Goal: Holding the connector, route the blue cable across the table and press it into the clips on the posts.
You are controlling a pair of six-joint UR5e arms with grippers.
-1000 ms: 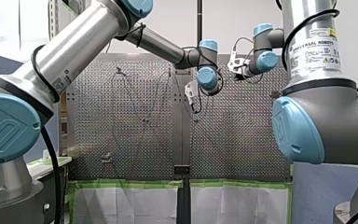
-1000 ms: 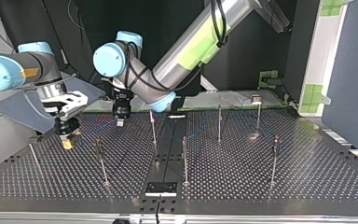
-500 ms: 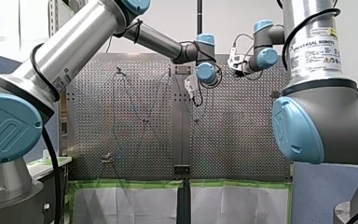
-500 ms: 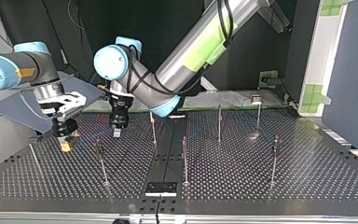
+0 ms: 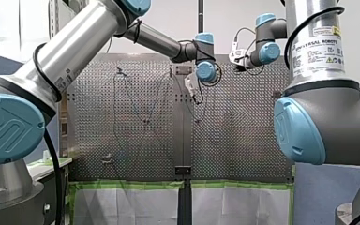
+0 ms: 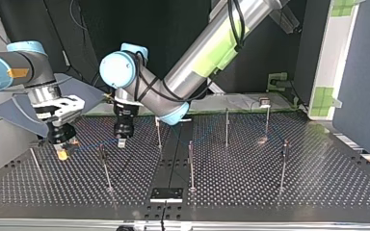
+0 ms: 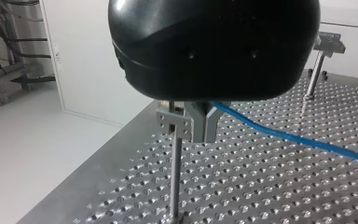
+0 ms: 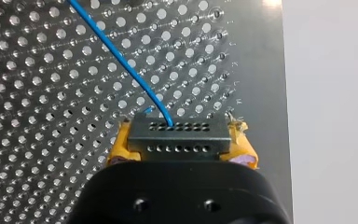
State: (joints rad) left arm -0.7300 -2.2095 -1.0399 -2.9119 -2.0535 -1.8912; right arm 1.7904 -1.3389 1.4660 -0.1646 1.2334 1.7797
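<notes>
Now, connector (image 8: 177, 136) in right tool (image 8: 181, 143).

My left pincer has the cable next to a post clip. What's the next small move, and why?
Probably nudge my left pincer sideways toward the clip, then press down: the blue cable leaves the pincer beside the clip, apparently not in it, while my right pincer grips the connector.

One cable (image 8: 121, 60), one connector (image 8: 178, 137), two arms (image 6: 197, 50).
</notes>
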